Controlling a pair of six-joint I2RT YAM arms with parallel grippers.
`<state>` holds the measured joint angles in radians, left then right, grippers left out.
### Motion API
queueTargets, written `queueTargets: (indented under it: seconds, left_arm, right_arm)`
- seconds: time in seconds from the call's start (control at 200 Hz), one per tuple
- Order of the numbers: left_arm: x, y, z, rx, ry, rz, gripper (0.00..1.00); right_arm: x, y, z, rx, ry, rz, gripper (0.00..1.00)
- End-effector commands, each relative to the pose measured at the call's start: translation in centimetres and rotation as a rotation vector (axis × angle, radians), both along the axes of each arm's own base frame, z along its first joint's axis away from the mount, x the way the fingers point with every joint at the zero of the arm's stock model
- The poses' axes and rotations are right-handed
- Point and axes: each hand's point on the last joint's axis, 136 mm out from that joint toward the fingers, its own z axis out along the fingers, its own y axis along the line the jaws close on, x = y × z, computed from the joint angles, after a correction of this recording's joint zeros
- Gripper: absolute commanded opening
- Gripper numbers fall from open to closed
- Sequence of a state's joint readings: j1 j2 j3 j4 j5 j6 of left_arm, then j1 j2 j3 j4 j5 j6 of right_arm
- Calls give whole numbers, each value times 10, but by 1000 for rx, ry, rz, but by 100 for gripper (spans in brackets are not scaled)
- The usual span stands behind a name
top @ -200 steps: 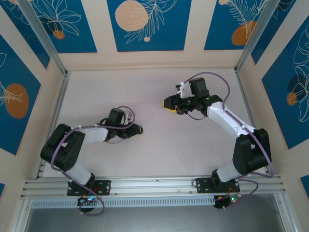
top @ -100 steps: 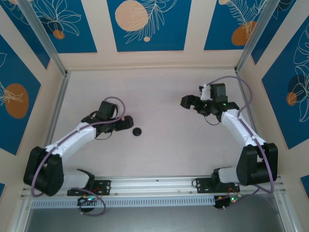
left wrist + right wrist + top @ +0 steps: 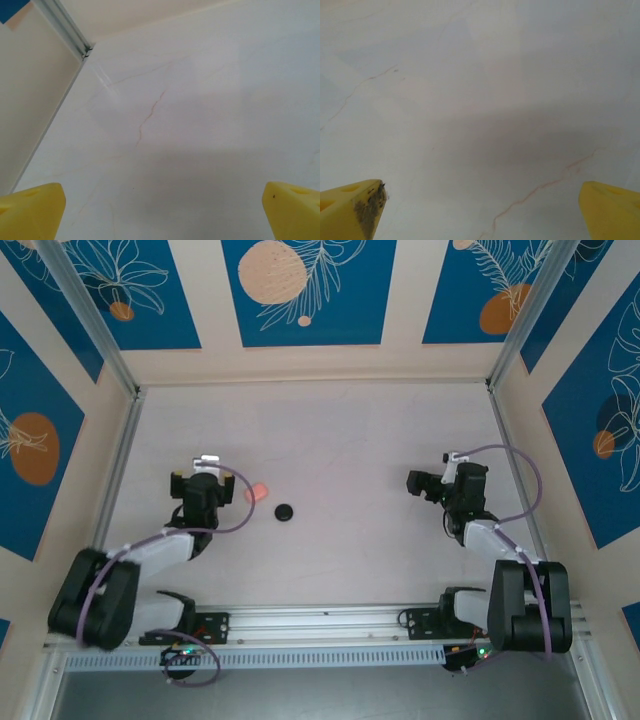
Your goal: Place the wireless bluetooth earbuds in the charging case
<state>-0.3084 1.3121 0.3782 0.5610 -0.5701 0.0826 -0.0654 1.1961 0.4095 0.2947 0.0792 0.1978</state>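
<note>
lying on the table: one black piece, one pink piece.

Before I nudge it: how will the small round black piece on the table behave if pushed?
The black piece looks low and rounded, so it probably slides, maybe spins, rather than tips. It is tiny beside the left claw, so likely light and easily knocked away on the smooth table.

Black-white arms, purple cables, yellow fingertips
</note>
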Motion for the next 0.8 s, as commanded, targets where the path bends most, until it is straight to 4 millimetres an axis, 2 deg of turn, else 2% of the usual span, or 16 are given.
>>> queueTargets:
  seconds: [0.0,0.03,0.085,0.18,0.22,0.28,0.315,0.355,0.425,0.48,0.515,0.795]
  left_arm:
    - [24,-6,19,21,-187,-26,100]
    - [24,-5,12,17,-211,-30,100]
    - [20,-2,18,19,-261,-20,100]
    - [9,4,10,-102,-276,-80,100]
    - [7,0,-1,-141,-261,-139,100]
    - [14,4,0,-136,-283,-125,100]
    - [17,6,-5,-151,-228,-106,100]
    - [24,14,-11,-173,-170,-65,100]
    - [38,21,-17,-225,-111,-64,100]
    - [36,21,-14,-229,-131,-66,100]
    - [36,21,-15,-225,-134,-68,100]
    - [36,20,-14,-224,-128,-78,100]
  right_arm:
    - [22,-3,24,-75,-194,32,99]
    - [25,-3,25,-76,-212,31,99]
    - [29,-1,26,-81,-217,51,99]
    - [36,4,25,-33,-215,70,99]
    - [39,7,22,-12,-208,86,99]
    - [45,16,2,-25,-241,121,99]
    - [52,20,6,-27,-282,136,99]
    - [48,22,0,-45,-188,145,99]
    - [53,26,2,-58,-232,150,99]
    - [50,26,-5,-63,-195,150,99]
    - [52,25,1,-63,-222,148,99]
    - [51,26,-1,-71,-206,148,99]
